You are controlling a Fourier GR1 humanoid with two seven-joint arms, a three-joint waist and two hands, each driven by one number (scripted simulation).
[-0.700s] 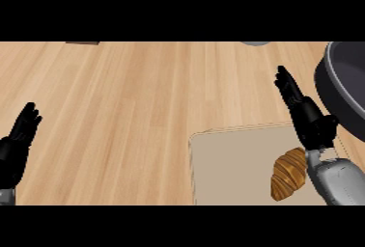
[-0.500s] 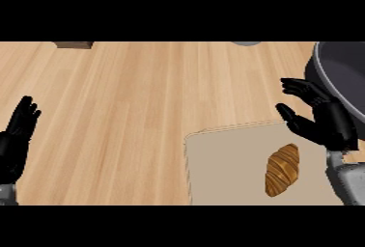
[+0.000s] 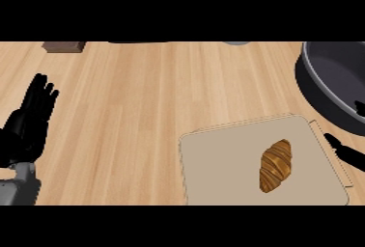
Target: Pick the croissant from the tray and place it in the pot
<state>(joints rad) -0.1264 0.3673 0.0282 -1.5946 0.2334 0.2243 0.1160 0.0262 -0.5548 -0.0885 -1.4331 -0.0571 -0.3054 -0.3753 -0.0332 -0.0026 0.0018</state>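
A brown croissant [image 3: 276, 165] lies on the beige tray [image 3: 221, 173] at the lower right, tilted slightly, with nothing touching it. The dark grey pot [image 3: 329, 84] sits at the upper right, cut off by the view's edge. Only parts of my right hand [image 3: 345, 152] show at the right edge, just right of the tray: the thumb beside the tray's rim and a fingertip [image 3: 360, 107] higher up over the pot's rim, spread wide apart and holding nothing. My left hand [image 3: 28, 126] rests open at the left edge, fingers up.
A small brown block [image 3: 64, 47] lies at the counter's far left back. A grey object [image 3: 238, 43] and a dark one [image 3: 139, 41] peek in at the back edge. Bare wooden counter [image 3: 143, 106] spreads between the left hand and the tray.
My right hand has swung rightward from above the tray's far corner and now sits mostly outside the view. The croissant has stayed on the tray. The left hand has moved slightly up and inward.
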